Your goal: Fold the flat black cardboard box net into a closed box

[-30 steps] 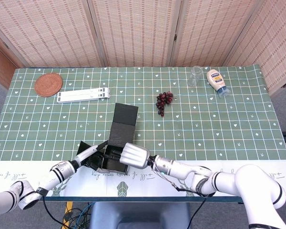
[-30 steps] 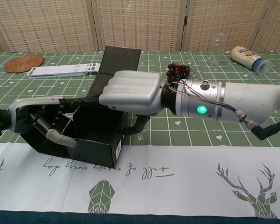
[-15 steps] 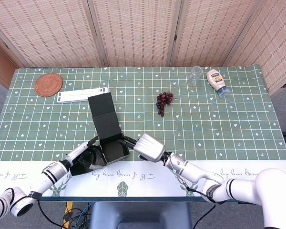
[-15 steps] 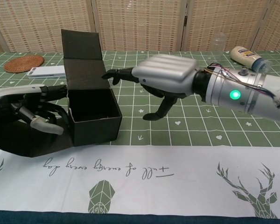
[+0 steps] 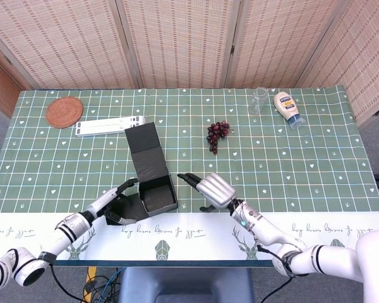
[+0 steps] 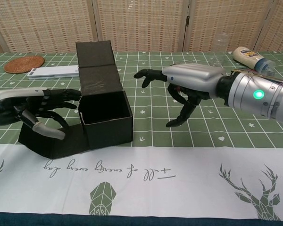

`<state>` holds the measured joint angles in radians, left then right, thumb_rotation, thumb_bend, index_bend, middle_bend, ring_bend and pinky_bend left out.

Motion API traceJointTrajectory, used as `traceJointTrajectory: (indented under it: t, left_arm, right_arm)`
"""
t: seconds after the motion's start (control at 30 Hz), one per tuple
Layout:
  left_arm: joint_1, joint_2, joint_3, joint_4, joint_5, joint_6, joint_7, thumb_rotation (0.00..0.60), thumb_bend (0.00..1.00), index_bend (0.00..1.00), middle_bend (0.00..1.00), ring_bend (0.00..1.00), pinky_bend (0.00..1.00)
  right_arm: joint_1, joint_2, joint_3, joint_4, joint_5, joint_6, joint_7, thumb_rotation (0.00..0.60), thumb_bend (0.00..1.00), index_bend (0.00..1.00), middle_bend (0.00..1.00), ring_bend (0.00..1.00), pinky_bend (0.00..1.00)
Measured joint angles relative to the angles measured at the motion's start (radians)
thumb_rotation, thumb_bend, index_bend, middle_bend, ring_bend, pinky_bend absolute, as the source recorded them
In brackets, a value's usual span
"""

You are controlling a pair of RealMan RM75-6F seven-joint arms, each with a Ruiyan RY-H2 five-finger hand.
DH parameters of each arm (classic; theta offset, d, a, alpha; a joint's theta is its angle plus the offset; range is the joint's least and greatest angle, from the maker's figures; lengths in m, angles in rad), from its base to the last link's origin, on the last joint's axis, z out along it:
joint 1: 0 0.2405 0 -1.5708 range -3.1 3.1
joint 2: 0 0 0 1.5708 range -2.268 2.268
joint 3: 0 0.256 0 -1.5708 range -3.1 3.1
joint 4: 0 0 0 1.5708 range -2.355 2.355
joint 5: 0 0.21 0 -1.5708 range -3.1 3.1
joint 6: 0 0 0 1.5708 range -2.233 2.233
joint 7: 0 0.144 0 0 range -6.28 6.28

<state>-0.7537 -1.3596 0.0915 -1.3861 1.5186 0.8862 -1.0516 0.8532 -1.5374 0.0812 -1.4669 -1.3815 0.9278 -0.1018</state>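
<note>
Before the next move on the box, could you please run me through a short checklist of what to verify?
1. Box upright on the table, walls formed: ok.
2. Lid closed over the opening: not ok; it stands up behind the cavity.
3. Right hand clear of the box: ok; it hovers open to the box's right, touching nothing.
4. Left hand steadying the box: cannot tell; its fingers are spread by the side flap, contact unclear.
5. Side flap folded in: not ok; it lies on the table outside the left wall.
6. Grapes and white stand out of the way: ok; both lie apart from the box.
</note>
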Motion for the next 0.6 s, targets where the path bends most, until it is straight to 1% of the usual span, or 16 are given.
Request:
traceJointTrajectory:
  t: [0.1,0.23,0.37,0.6]
  left_arm:
    - [0.005,0.002,-0.012,-0.007,-0.01,-0.003,0.024,0.6,0.1,0.0,0.0,0.0,0.15]
    - [0.012,0.009,-0.02,-0.014,-0.017,-0.002,0.063,0.6,0.1,0.0,0.0,0.0,0.14]
    - [0.027,0.019,-0.036,-0.029,-0.033,0.009,0.104,0.6,0.1,0.0,0.0,0.0,0.14]
    - [0.056,0.027,-0.063,-0.048,-0.054,0.04,0.167,0.6,0.1,0.0,0.0,0.0,0.13]
  right_arm:
    - [-0.007,-0.001,0.005,-0.004,0.008,-0.001,0.005,0.6,0.15,0.0,0.14,0.75,1.0]
    - [-0.019,-0.002,0.013,-0.02,0.047,-0.01,0.021,0.6,0.11,0.0,0.13,0.74,1.0]
    - [-0.032,-0.008,0.026,-0.042,0.115,-0.033,0.043,0.6,0.06,0.0,0.08,0.73,1.0]
    - [-0.046,-0.031,0.066,-0.071,0.252,-0.095,0.115,0.6,0.03,0.0,0.04,0.71,1.0]
